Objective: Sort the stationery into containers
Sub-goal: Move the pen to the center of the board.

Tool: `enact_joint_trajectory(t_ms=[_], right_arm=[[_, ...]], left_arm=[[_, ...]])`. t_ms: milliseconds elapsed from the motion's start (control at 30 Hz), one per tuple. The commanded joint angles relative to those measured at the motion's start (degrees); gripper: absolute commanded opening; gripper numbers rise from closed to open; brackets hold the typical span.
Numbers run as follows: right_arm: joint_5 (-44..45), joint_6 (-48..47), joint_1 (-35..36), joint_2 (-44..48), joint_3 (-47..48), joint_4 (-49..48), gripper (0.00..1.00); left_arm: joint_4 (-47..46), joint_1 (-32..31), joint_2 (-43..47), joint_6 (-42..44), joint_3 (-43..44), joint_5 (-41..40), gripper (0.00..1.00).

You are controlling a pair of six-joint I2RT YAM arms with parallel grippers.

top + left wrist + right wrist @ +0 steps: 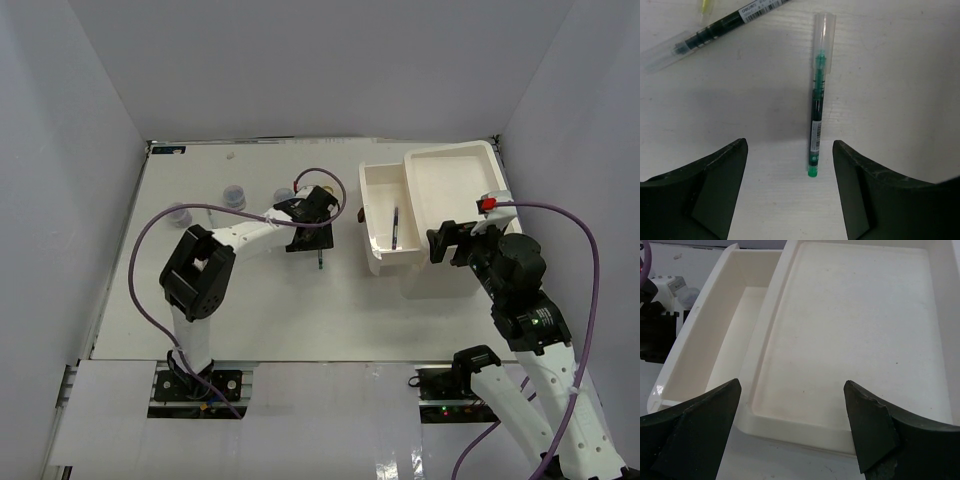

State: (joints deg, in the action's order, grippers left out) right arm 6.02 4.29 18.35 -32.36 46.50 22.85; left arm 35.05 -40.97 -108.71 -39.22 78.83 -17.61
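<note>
Left gripper (790, 145) over a capped green pen (816, 115), jaws apart.
Right gripper (792, 385), jaws likewise apart and empty, faces the white organiser's shallow tray (790, 421).

A white organiser (455, 185) stands at the far right of the table (250, 310), one drawer (382, 205) pulled out to its left with a thin dark pen (397, 228) lying lengthwise inside. Three small clear jars (234, 194) with bluish contents stand spaced apart at far left. A green-ink pen (816, 100) with a clear cap lies flat mid-table, a second dark pen (715, 27) slanted near it
</note>
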Motion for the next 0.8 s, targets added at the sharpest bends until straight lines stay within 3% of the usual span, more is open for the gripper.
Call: enact_joint_trajectory(t_ms=[0,267,633,767], right_arm=[[0.5,0.2,-0.2,0.4,-1.0,0.9,0.90],[0.5,0.3,-0.2,0.9,-1.3,1.0,0.90],[0.5,0.3,-0.2,0.5,-1.2,1.0,0.90],[0.4,0.3,-0.2,0.4,-1.1,1.0,0.90]], left_arm=[[-3.8,0.2,-1.2,-1.6,3.1,-0.9,0.79],[-5.1,0.4,-6.7,-2.6,4.0,-2.3,0.65],[-5.1,0.4,-0.9,-3.1,-4.3,-2.3,0.17],[-5.1,0.4,6.0,-2.7,-8.4,-0.1,0.10]])
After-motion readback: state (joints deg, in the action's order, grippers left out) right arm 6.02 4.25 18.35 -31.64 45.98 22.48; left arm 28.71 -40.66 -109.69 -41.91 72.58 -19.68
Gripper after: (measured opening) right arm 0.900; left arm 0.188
